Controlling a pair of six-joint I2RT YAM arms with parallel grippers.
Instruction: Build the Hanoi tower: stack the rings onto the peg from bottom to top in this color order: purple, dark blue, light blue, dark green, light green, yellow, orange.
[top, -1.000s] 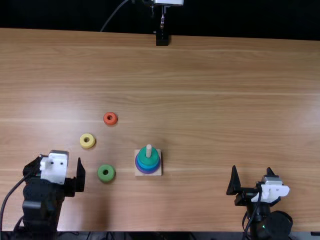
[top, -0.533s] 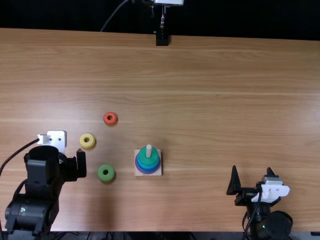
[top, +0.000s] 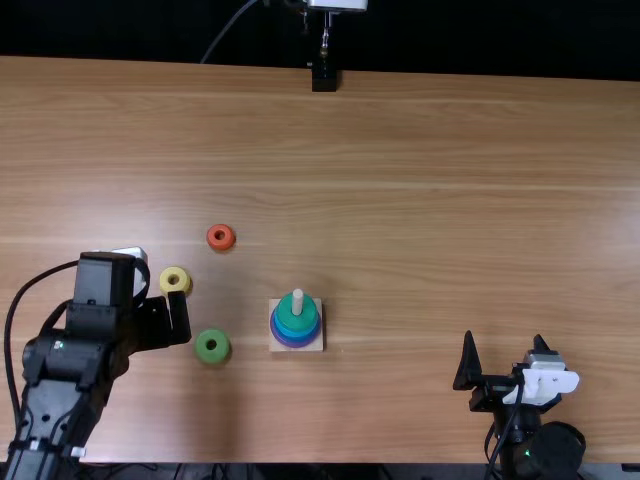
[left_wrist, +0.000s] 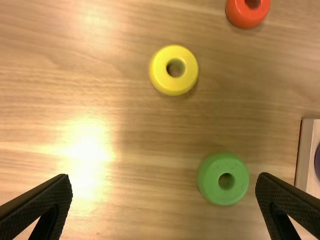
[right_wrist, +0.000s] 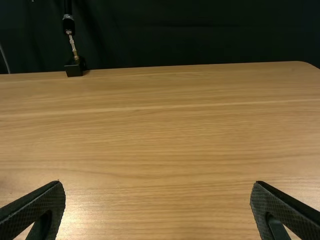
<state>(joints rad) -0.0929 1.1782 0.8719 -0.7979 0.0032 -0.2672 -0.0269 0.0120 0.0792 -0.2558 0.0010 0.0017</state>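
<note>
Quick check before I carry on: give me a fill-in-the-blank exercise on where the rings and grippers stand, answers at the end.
The lowest ring around the peg is ____.
Of the loose rings, the ____ one lies nearest the table's near edge.
The orange ring lies farther from the peg's square base than the light green ring does, and the third loose ring is ____.
The left gripper has its fingers ____.

Missing words: purple; light green; yellow; open.
</note>
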